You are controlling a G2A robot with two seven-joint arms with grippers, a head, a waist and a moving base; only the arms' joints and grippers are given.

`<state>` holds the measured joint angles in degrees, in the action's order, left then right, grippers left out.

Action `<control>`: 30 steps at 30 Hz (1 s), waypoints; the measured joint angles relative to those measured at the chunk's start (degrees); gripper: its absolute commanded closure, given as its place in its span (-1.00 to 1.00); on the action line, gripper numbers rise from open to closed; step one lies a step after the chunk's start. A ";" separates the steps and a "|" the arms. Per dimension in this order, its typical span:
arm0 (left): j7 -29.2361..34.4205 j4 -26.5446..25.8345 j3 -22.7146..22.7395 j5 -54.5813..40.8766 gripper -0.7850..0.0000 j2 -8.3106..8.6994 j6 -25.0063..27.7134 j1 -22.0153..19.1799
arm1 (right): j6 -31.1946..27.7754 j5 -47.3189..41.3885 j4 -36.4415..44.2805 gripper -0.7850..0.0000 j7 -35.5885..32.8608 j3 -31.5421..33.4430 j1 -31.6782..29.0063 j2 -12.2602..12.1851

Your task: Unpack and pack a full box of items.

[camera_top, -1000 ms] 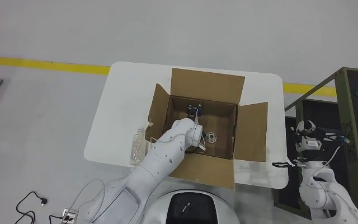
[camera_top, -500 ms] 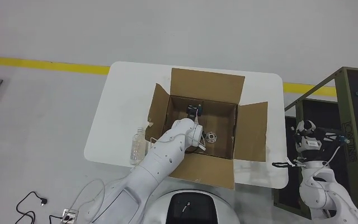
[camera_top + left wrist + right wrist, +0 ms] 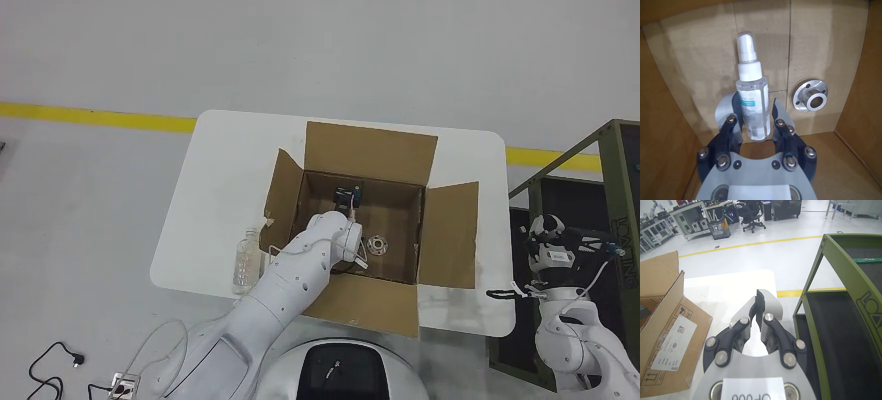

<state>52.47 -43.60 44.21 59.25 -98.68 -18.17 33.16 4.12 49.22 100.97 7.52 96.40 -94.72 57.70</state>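
Observation:
An open cardboard box [image 3: 455,235] stands on the white table [image 3: 230,160]. My left arm [image 3: 310,265] is down inside the box. My left gripper [image 3: 755,100] is closing on a clear spray bottle [image 3: 750,89] with a white pump and a teal label, around its lower body. Beside it, a silver metal flange [image 3: 811,97] lies on the box floor [image 3: 377,243]. My right gripper [image 3: 759,298] is shut and holds nothing. It hangs past the table's right end, beside a green cart [image 3: 831,298].
A clear water bottle [image 3: 243,262] lies on the table just left of the box. My left gripper is near the box's far wall. The box flaps [image 3: 370,150] stand open on all sides. The green cart [image 3: 600,190] is close to the right arm [image 3: 555,262].

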 measured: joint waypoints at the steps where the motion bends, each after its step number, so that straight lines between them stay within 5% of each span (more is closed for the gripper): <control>1: 0.00 0.00 0.00 0.00 0.55 0.00 0.00 0.00 | 0.00 0.00 0.00 1.00 0.00 0.00 0.00 0.00; 10: 0.00 0.00 0.00 0.00 0.16 0.00 0.00 0.00 | 0.00 0.00 0.00 1.00 0.00 0.00 0.00 0.00; 30: 0.00 0.00 0.00 0.00 -0.09 0.00 0.00 0.00 | 0.00 0.00 0.00 1.00 0.00 0.00 0.00 0.00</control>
<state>52.47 -43.60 44.21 59.25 -98.67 -18.17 33.16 4.12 49.22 100.97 7.52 96.40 -94.72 57.70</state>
